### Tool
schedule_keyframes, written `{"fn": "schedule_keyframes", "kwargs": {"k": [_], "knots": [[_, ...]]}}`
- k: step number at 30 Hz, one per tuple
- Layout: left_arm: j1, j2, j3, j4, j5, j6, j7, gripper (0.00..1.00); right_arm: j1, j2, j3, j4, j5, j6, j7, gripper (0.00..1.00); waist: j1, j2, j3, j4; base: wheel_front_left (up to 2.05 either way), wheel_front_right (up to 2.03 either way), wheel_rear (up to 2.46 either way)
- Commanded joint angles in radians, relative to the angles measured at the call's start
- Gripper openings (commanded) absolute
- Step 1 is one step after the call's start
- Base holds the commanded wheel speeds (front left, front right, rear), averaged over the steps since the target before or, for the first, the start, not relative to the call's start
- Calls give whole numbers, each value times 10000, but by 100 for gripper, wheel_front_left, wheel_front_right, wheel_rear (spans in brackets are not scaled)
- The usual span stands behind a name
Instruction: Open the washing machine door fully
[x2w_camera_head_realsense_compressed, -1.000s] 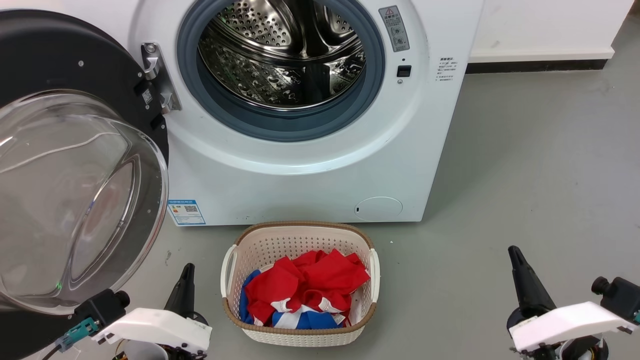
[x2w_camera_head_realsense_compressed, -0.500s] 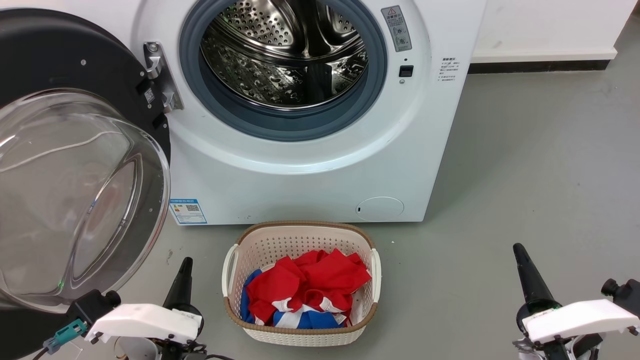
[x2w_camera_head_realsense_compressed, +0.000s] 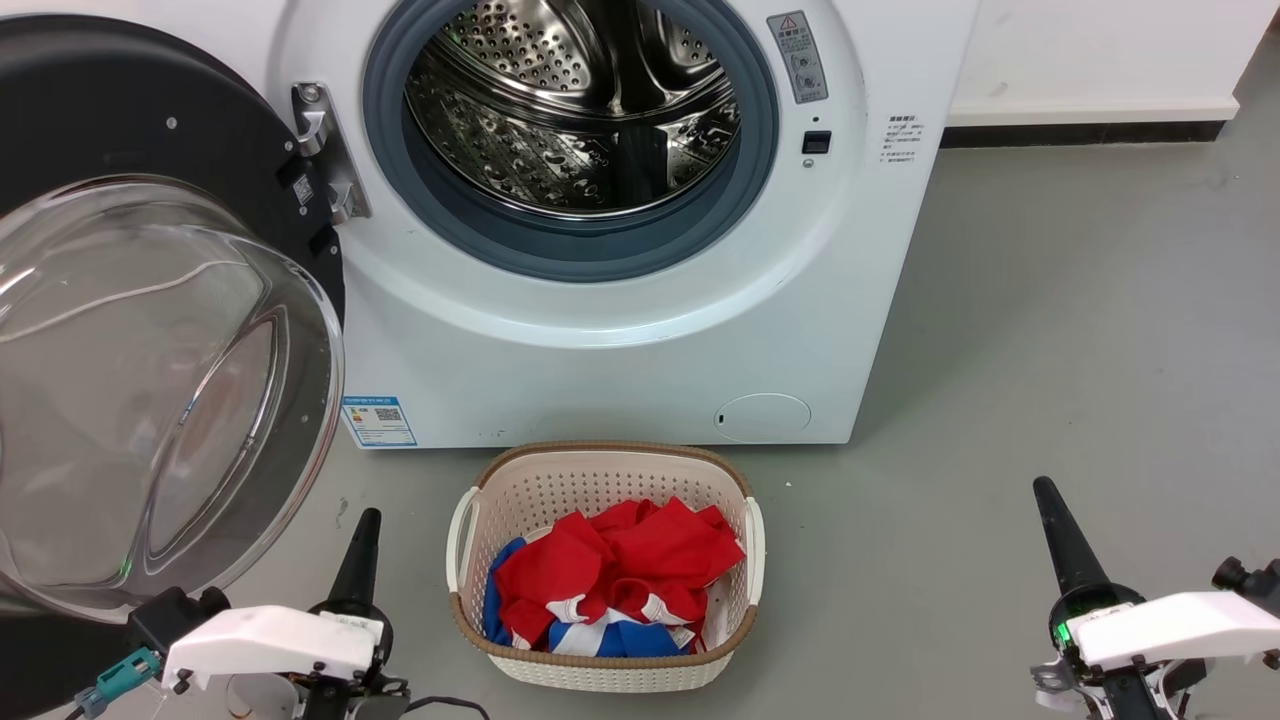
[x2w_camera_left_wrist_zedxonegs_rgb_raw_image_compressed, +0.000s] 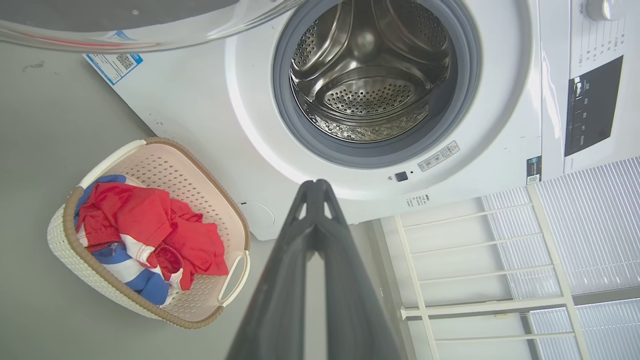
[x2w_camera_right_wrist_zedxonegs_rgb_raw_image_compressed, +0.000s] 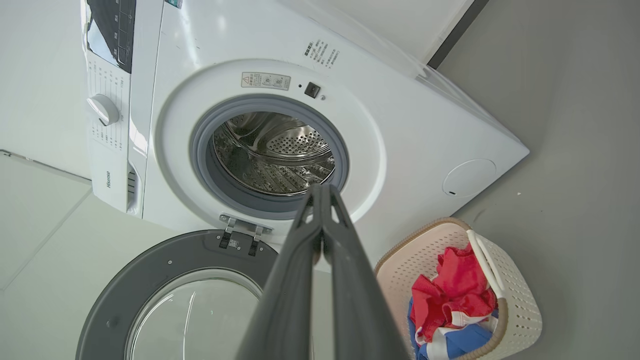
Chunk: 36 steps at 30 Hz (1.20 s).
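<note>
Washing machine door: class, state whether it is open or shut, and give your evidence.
Open. The washing machine door stands swung out on its hinge, clear of the steel drum, which lies uncovered.

A laundry corner, whether of a home or a test room cannot be told; a white front-loading washing machine (x2w_camera_head_realsense_compressed: 620, 340) takes the upper middle of the head view, its steel drum (x2w_camera_head_realsense_compressed: 570, 110) bare within a grey rubber ring (x2w_camera_head_realsense_compressed: 560, 255); the washing machine door (x2w_camera_head_realsense_compressed: 120, 120) stands swung out at the upper left; a pale perforated laundry basket (x2w_camera_head_realsense_compressed: 610, 675) of red, blue and white clothes (x2w_camera_head_realsense_compressed: 610, 575) sits at the lower middle on the grey floor (x2w_camera_head_realsense_compressed: 1050, 350), just before the machine; a white wall with dark skirting (x2w_camera_head_realsense_compressed: 1075, 132) closes the upper right; the right wrist view shows a programme dial (x2w_camera_right_wrist_zedxonegs_rgb_raw_image_compressed: 103, 110) at its upper left.
</note>
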Motion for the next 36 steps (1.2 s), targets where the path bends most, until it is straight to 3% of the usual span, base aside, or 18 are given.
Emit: {"fn": "schedule_keyframes", "kwargs": {"k": [1,36], "knots": [[-266,-33,110,-45,-245,-73,69,0,-232,-56,-51,-19,327,1,31,0,0,-1,1,5,0,0,0],[-399,-482,890,59,-2701,-568,727,0,-559,-4,-373,420,3410,1,465,0,0,-1,11,108,0,0,0]]}}
